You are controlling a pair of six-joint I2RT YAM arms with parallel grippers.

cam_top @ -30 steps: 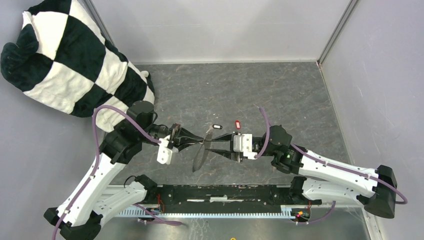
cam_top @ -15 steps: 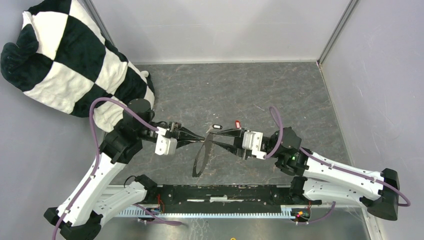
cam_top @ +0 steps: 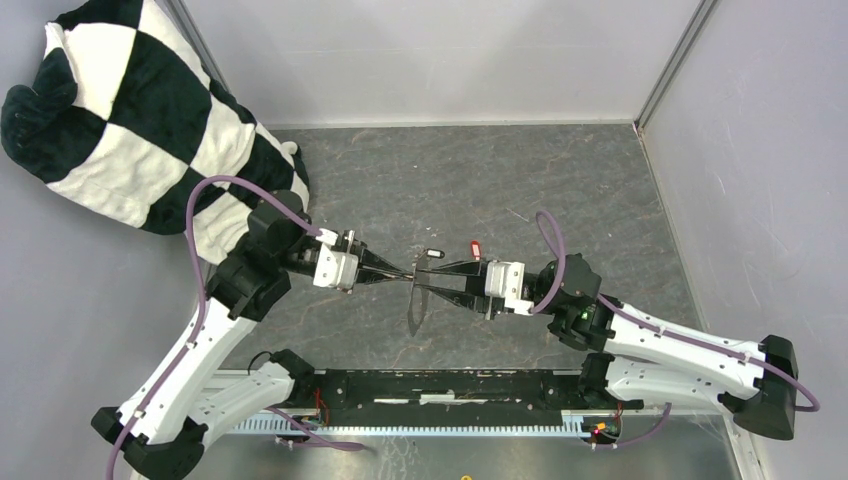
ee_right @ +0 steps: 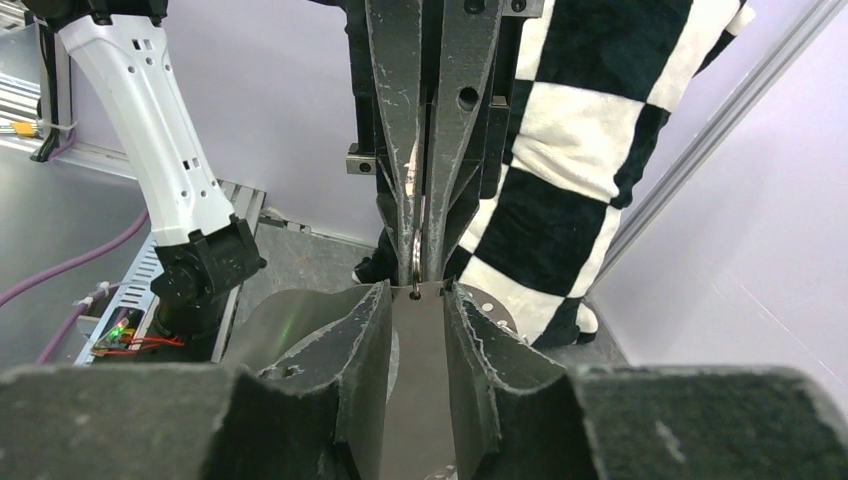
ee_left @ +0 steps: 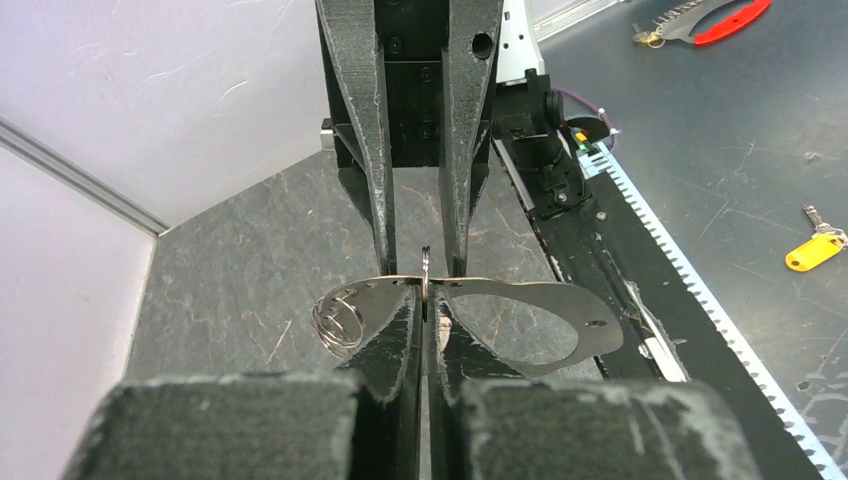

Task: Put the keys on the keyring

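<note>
Beside the checked cushion [cam_top: 130, 110], the left gripper [cam_top: 406, 277], fingers pressed together on the keyring [cam_top: 414, 312] at its top edge, has risen slightly, turning the loop. The right gripper [cam_top: 420, 278], jaws apart but narrowing, has drawn back to meet it tip to tip, straddling the pinch. The black-tagged key [cam_top: 432, 253] and the red-tagged key [cam_top: 476, 247] lie untouched on the table [cam_top: 560, 180] just beyond. Threading has started, and the crowded fingertips leave little room.
</note>
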